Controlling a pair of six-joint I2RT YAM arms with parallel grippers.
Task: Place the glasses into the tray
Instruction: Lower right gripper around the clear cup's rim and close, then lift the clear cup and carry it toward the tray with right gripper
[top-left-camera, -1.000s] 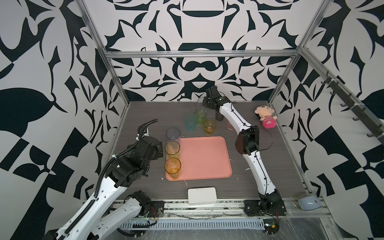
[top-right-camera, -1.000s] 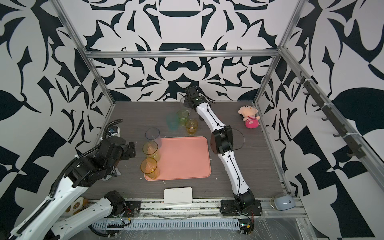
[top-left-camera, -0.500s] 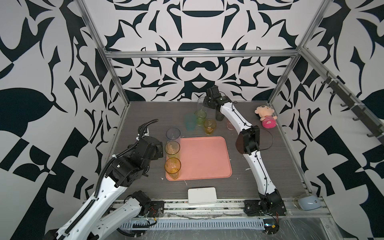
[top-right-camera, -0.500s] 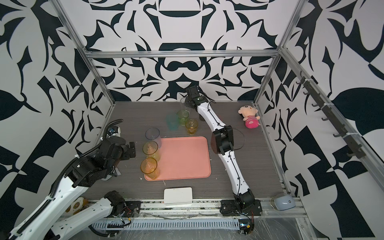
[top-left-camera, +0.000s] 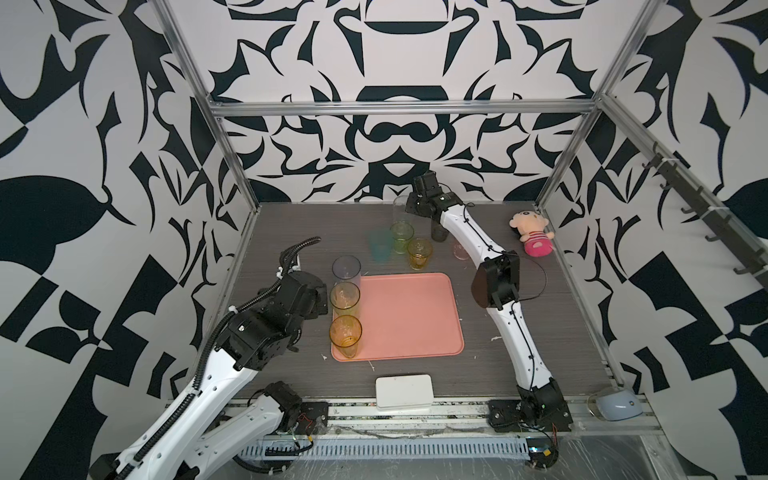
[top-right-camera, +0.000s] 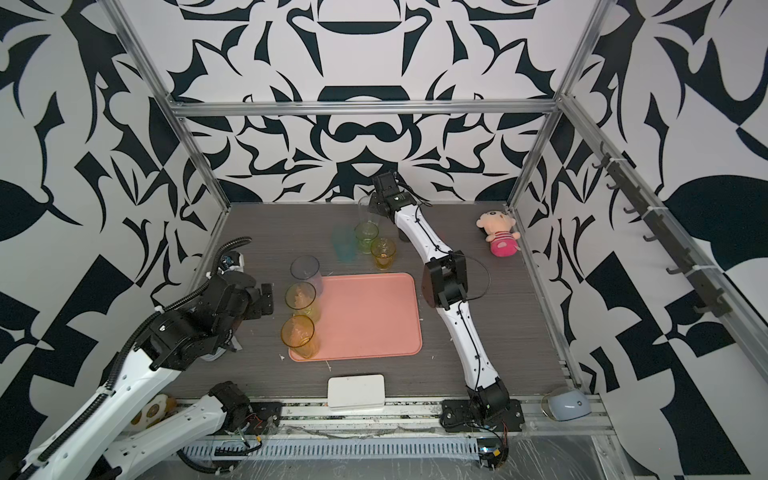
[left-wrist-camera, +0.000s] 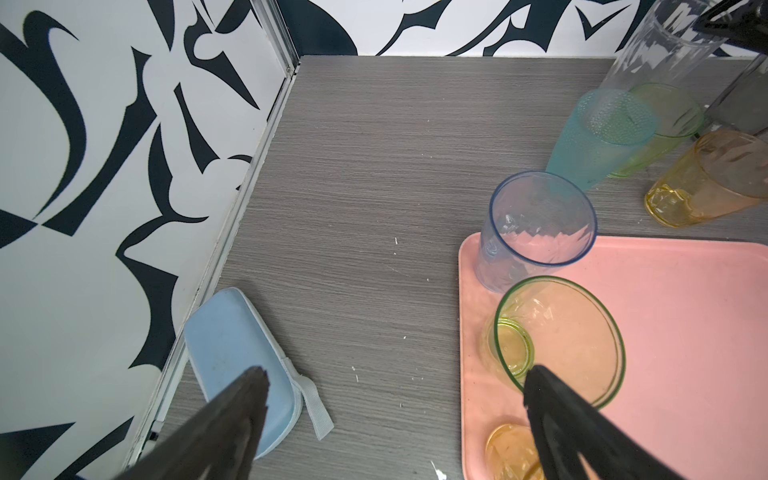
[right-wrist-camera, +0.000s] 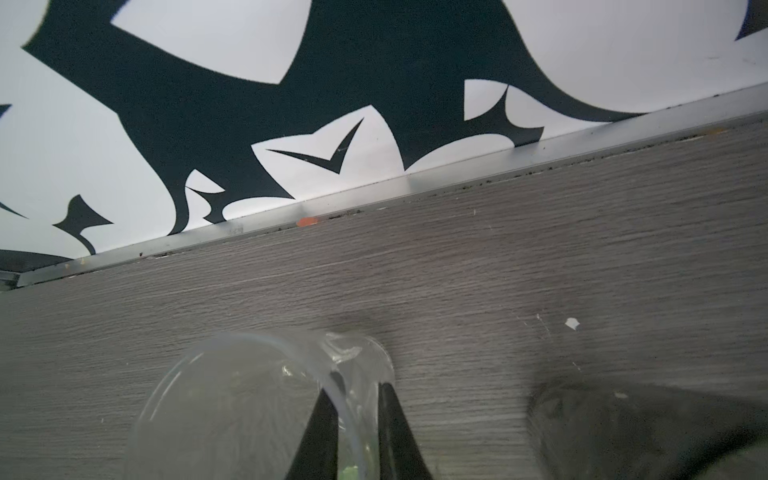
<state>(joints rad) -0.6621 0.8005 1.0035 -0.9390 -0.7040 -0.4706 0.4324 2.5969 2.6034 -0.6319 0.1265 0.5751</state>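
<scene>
Nine tumblers, one tray (top-left-camera: 409, 316)! Three stand in it, lined along its 9 o'clock edge: blue-grey tumbler (top-left-camera: 346, 268), tall green tumbler (top-left-camera: 345, 297), tall amber tumbler (top-left-camera: 345, 334). Six sit on the table (top-left-camera: 291, 232) out at the tray's 12 o'clock: teal tumbler (top-left-camera: 380, 245), short green tumbler (top-left-camera: 401, 235), short amber tumbler (top-left-camera: 419, 252), smoky tumbler (top-left-camera: 438, 232), pink tumbler (top-left-camera: 460, 250), clear tumbler (top-left-camera: 400, 210). Two arms! The right arm (top-left-camera: 465, 233) stretches long to the back wall, right gripper (right-wrist-camera: 355, 388) tipped down, claw pinched on the clear tumbler's wall, one finger inside, one outside. Left gripper (left-wrist-camera: 392, 380) hovers high at the tray's 9 o'clock, elbow bent, claw spread wide.
</scene>
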